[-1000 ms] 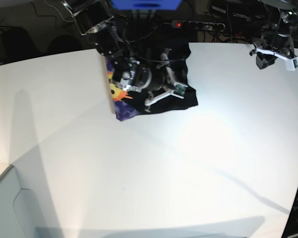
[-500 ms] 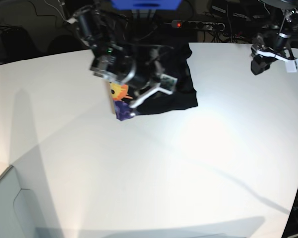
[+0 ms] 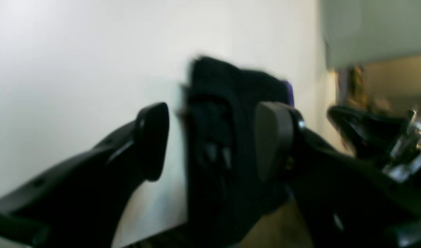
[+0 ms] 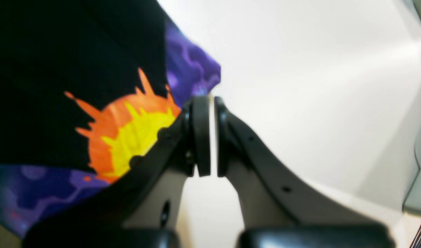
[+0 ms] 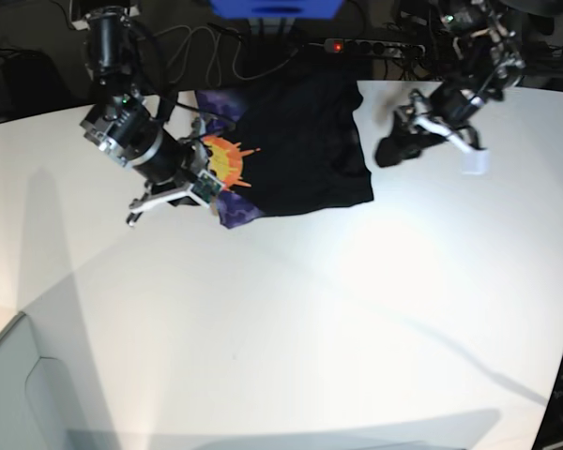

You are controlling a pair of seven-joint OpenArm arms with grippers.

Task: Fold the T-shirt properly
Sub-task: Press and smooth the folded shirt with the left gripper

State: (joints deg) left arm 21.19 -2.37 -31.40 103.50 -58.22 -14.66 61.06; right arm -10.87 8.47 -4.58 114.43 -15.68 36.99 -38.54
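Note:
The black T-shirt [image 5: 300, 150] lies folded at the far middle of the white table [image 5: 291, 319], with its orange-yellow sun [image 5: 227, 164] and purple clouds showing along the left edge. My right gripper [image 5: 136, 214] hangs just left of the shirt. In the right wrist view it [image 4: 208, 137] is shut and empty, with the sun print [image 4: 127, 134] beside it. My left gripper [image 5: 389, 150] is just right of the shirt's right edge, apart from it. In the blurred left wrist view it [image 3: 212, 141] is open, with the shirt [image 3: 238, 79] seen beyond it.
A power strip with a red light [image 5: 375, 45] and cables lie behind the table's far edge. A grey box [image 5: 9, 394] stands at the near left corner. A blue object [image 5: 277, 7] is at the top middle.
My right gripper has moved left, off the shirt, uncovering the sun print. My left arm has swung in from the far right to the shirt's right edge.

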